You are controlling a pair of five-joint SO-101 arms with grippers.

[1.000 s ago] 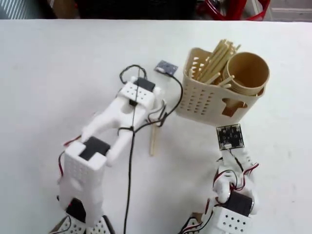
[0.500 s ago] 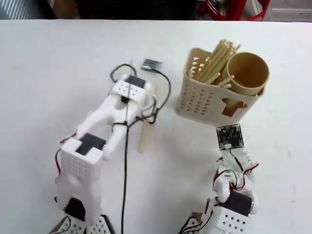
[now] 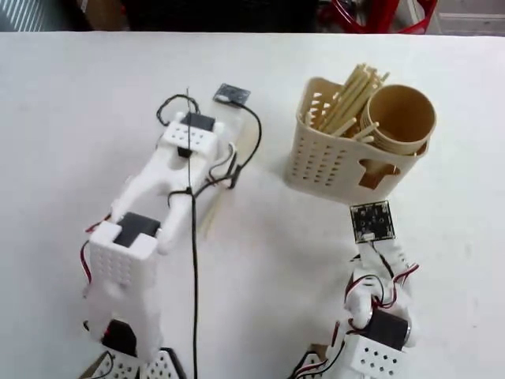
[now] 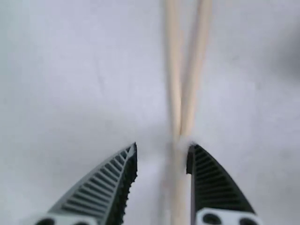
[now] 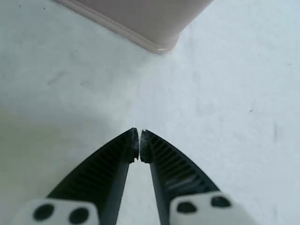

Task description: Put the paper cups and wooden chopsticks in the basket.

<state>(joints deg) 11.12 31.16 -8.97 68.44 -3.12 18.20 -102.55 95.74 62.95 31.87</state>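
The pair of pale, slender wooden chopsticks [image 4: 180,84] lies on the white surface [image 4: 70,70] between the parted jaws of the left tool [image 4: 161,149], seemingly touching one ribbed finger [image 4: 211,187]. Light, stiff, smooth (apt to roll or splay): best pinched across both sticks, mid-length. The right tool [image 5: 139,138] sits closed, empty, beside the cream perforated plastic basket [image 3: 316,170] holding a tan paper cup [image 3: 401,118].

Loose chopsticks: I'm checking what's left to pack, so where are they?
In the high view the chopsticks lie on the table beside the left arm, left of the basket, inside the open left gripper.
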